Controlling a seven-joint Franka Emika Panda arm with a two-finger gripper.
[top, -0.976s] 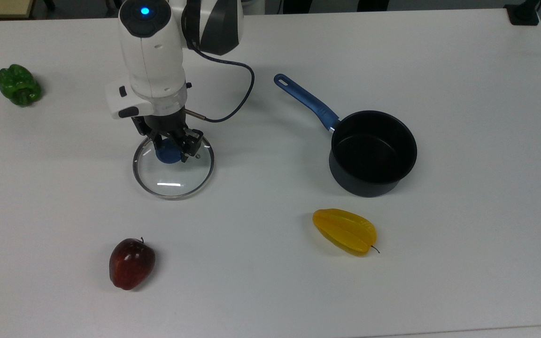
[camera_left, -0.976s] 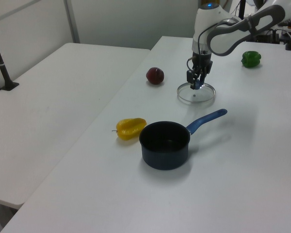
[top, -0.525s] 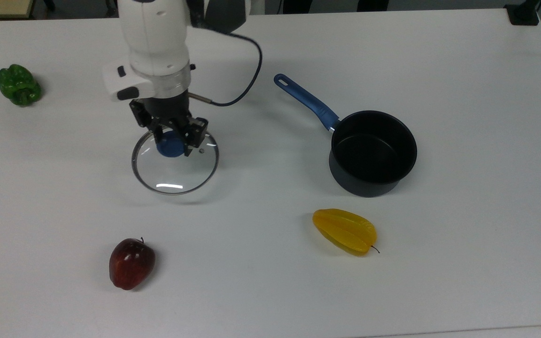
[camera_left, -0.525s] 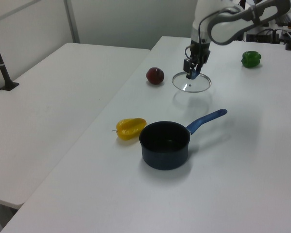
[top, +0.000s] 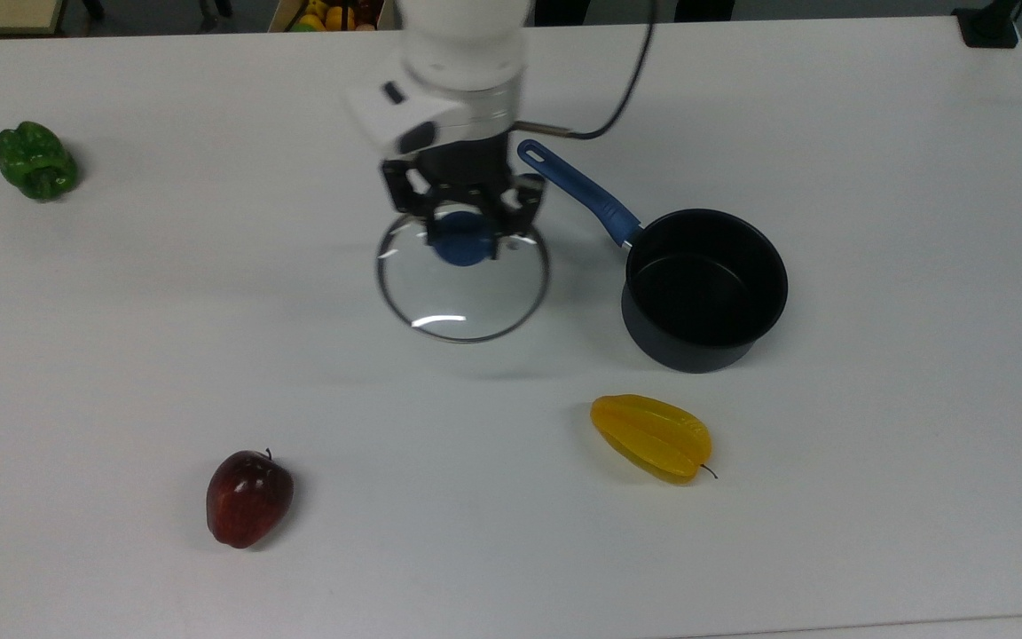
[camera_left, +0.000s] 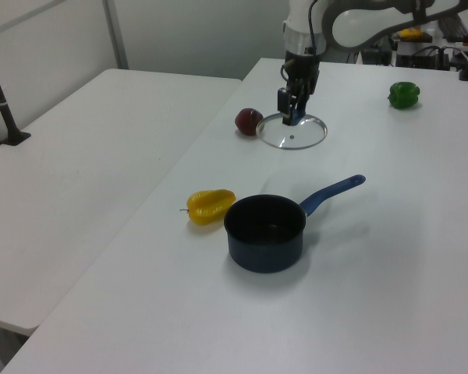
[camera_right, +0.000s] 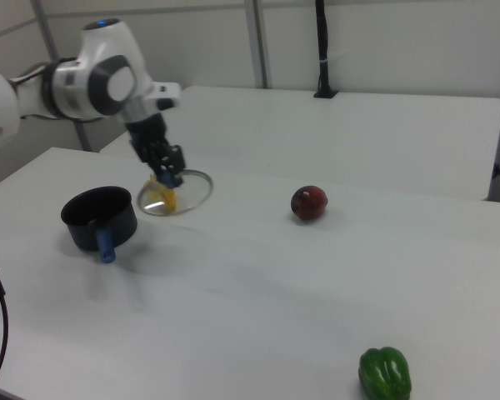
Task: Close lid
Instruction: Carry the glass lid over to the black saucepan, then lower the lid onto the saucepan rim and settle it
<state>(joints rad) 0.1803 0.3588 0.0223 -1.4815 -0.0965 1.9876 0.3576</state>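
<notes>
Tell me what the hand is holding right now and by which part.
The hand holds the glass lid by its blue knob, its fingers closed on either side of it, with the lid lifted off the table.

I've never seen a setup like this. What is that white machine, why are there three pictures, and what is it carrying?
The white machine is a robot arm. At its end sits a gripper, two fingers shut on the blue knob of a glass lid. The lid hangs in the air, clear of the white table.

The three pictures show the same moment from three cameras: the top view looks down from above, and the left view and right view look across the table from opposite sides.

On the table stand a dark saucepan with a blue handle, open and uncovered, a yellow starfruit, a red apple and a green pepper. In the top view the lid hangs to the left of the saucepan.
</notes>
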